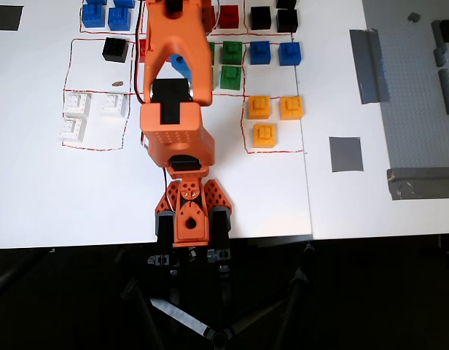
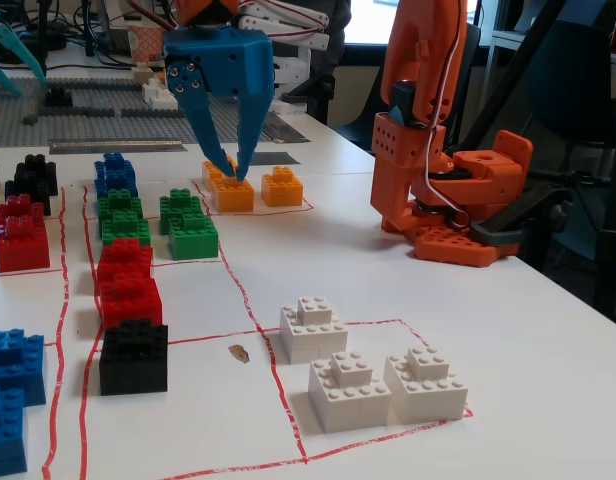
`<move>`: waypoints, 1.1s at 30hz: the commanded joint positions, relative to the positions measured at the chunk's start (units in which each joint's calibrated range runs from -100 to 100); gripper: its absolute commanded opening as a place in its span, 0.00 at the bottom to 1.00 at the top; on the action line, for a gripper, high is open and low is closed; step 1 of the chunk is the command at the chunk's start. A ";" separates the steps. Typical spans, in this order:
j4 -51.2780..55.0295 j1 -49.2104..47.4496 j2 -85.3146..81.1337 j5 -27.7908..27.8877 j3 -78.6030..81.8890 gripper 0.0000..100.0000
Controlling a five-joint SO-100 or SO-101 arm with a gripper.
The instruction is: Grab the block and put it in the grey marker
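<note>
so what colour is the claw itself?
Blue; the claw shows best in the fixed view, against the orange arm.

White table [image 1: 49, 204] over a dark floor [image 1: 64, 306]; bright window [image 2: 366, 20] behind.

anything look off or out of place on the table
A small brown scrap lies on the white table beside the white blocks, the only loose bit among tidy groups. One black block sits alone, apart from the other black ones.
</note>
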 commanded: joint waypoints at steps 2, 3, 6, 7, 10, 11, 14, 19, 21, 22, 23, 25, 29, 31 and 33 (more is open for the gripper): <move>0.61 -2.58 -5.09 2.25 -4.10 0.00; 0.61 -2.58 -5.09 2.25 -4.10 0.00; 0.61 -2.67 -5.09 2.30 -4.19 0.00; 0.61 -2.67 -5.09 2.30 -4.19 0.00; 0.61 -2.75 -5.09 2.30 -4.37 0.00; 0.61 -2.75 -5.09 2.30 -4.37 0.00; 0.61 -2.75 -5.09 2.30 -4.37 0.00; 0.69 -3.75 -5.44 1.95 -4.37 0.00; 0.77 -4.91 -5.52 1.42 -4.37 0.00; 0.85 -5.66 -5.61 1.17 -4.37 0.00; 1.10 -6.41 -5.70 0.88 -4.37 0.00; 1.83 -8.41 -5.70 0.05 -4.82 0.00; 4.93 -13.48 -3.71 -3.32 -8.45 0.00; 6.40 -16.06 -2.33 -4.10 -11.18 0.00; 6.89 -18.72 -1.81 -4.74 -12.99 0.00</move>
